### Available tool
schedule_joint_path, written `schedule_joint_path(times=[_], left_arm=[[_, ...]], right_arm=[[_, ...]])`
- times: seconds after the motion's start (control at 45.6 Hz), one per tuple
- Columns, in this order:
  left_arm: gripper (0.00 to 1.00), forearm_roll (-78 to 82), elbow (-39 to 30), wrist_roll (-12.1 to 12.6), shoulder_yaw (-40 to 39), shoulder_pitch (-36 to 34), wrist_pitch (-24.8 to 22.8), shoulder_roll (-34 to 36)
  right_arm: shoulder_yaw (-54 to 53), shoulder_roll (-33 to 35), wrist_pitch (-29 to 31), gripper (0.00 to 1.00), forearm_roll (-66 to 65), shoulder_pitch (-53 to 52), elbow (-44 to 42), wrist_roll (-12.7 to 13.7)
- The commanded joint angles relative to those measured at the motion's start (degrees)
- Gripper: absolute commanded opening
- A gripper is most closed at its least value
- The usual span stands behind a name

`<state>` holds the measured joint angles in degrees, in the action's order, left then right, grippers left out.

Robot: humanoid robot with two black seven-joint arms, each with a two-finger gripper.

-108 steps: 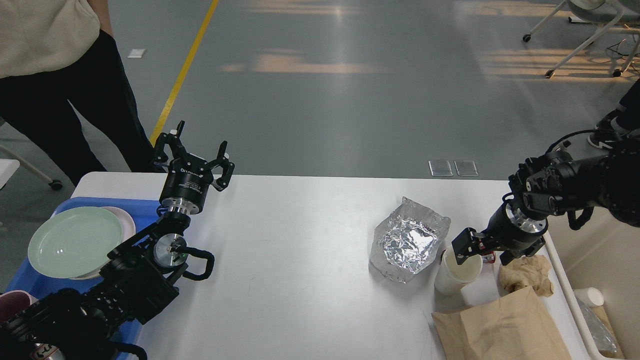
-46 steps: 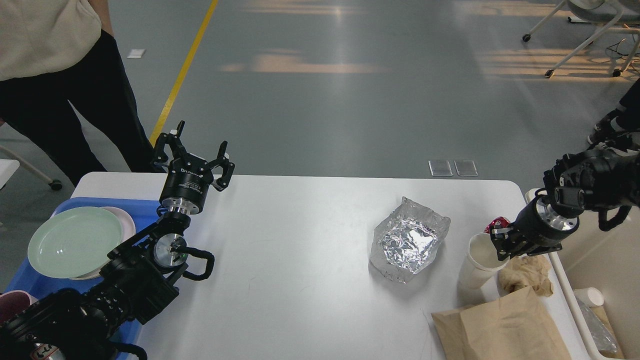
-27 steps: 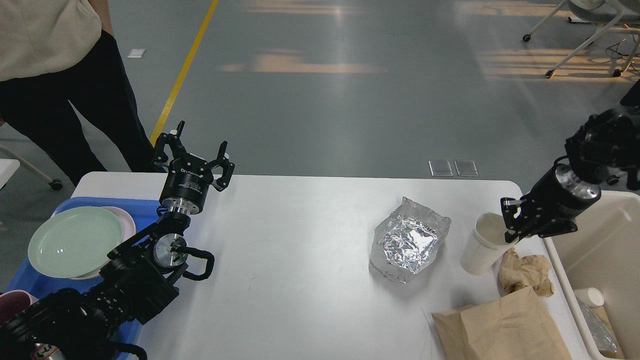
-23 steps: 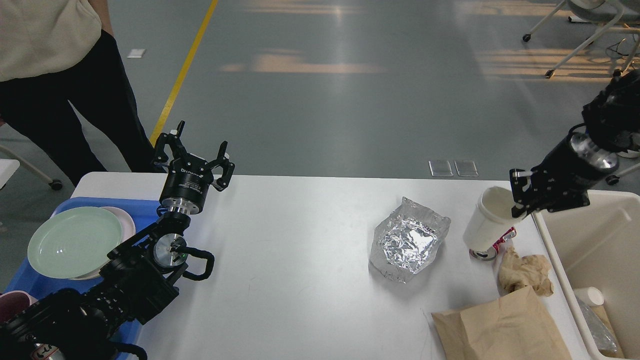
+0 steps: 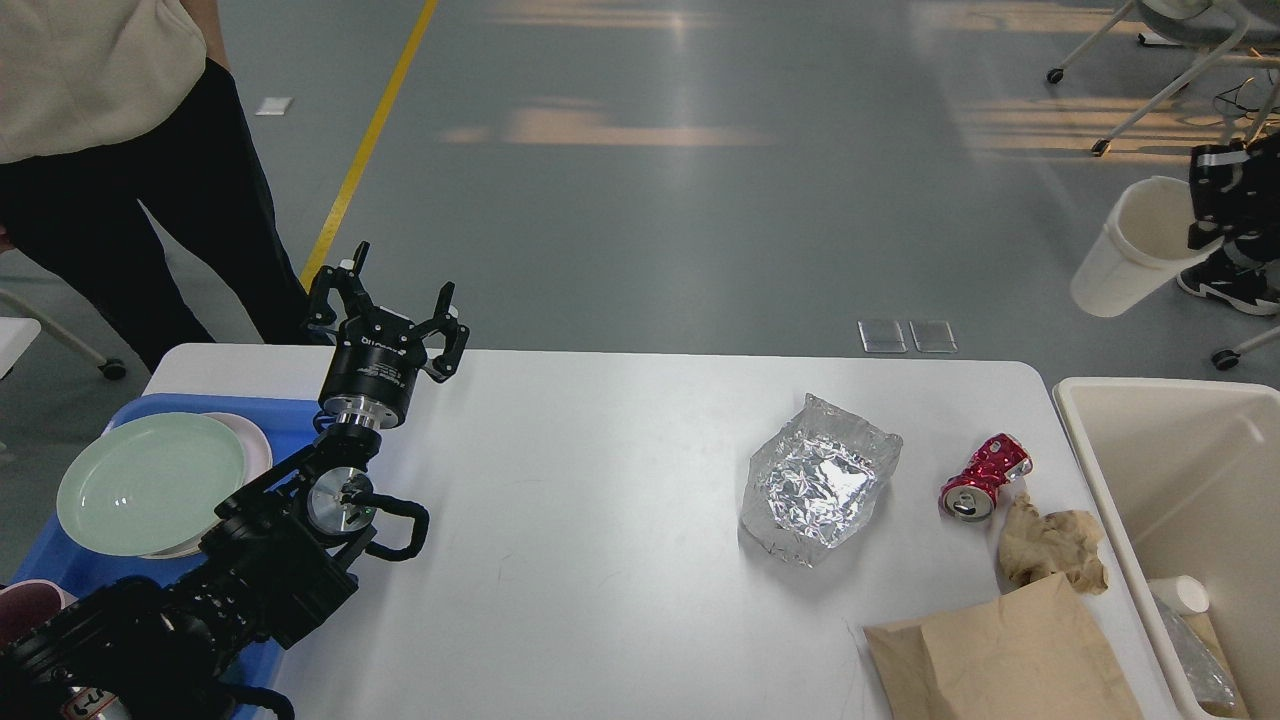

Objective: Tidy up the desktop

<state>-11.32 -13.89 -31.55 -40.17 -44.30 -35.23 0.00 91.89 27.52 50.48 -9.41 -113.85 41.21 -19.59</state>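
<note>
The white desktop point(image 5: 600, 520) fills the lower view. On its right part lie a crumpled foil wrapper point(image 5: 818, 478), a crushed red can point(image 5: 985, 476), a wad of brown paper point(image 5: 1050, 546) and a flat brown paper bag point(image 5: 1000, 660). My right gripper point(image 5: 1208, 196) is high at the right edge, shut on the rim of a white paper cup point(image 5: 1130, 250) that hangs tilted above the floor, beyond the bin. My left gripper point(image 5: 385, 308) stands open over the desktop's far left edge, empty.
A cream-white bin point(image 5: 1170, 470) stands by the desktop's right side with a small white cup point(image 5: 1180, 593) inside. A blue tray point(image 5: 40, 570) at the left holds a pale green plate point(image 5: 150, 482). A person point(image 5: 110, 150) stands beyond the far left corner.
My right gripper lifted the white cup off the desktop and carried it up and to the right, uncovering the red can. The left arm has not moved.
</note>
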Motion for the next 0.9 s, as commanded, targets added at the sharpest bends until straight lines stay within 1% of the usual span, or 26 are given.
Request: schedule_joint_path(times=[0.0,0.219,0.351,0.438,0.548,0.68,0.877], left_arm=[[0.96,0.06,0.00,0.00,0.00,0.00,-0.02,0.00],[0.96,-0.02,0.00,0.00,0.00,0.00,-0.02,0.00],[0.96,-0.02,0.00,0.00,0.00,0.00,-0.02,0.00],[0.96,-0.02,0.00,0.00,0.00,0.00,-0.02,0.00],[0.96,-0.02,0.00,0.00,0.00,0.00,-0.02,0.00],[0.96,-0.02,0.00,0.00,0.00,0.00,0.07,0.00],[0.96,0.06,0.00,0.00,0.00,0.00,-0.02,0.00]], right_arm=[[0.04,4.55,-8.88,0.00,0.89,4.06,-0.52,0.00],[-1.80,11.50,-26.12,0.00,1.24,12.68,-0.60,0.00],[-5.93,14.05,-38.77,0.00,1.24,20.49,-0.60,-0.09],[-8.92,15.28,-44.67,0.00,1.24,26.12,-1.22,-0.09],[-13.31,16.25,-47.84,0.00,1.24,32.62,-4.64,-0.18],[-19.28,16.69,-48.72,0.00,1.59,41.06,-9.30,-0.18],[-28.95,16.25,-52.32,0.00,8.27,54.16,-13.43,-0.44]])
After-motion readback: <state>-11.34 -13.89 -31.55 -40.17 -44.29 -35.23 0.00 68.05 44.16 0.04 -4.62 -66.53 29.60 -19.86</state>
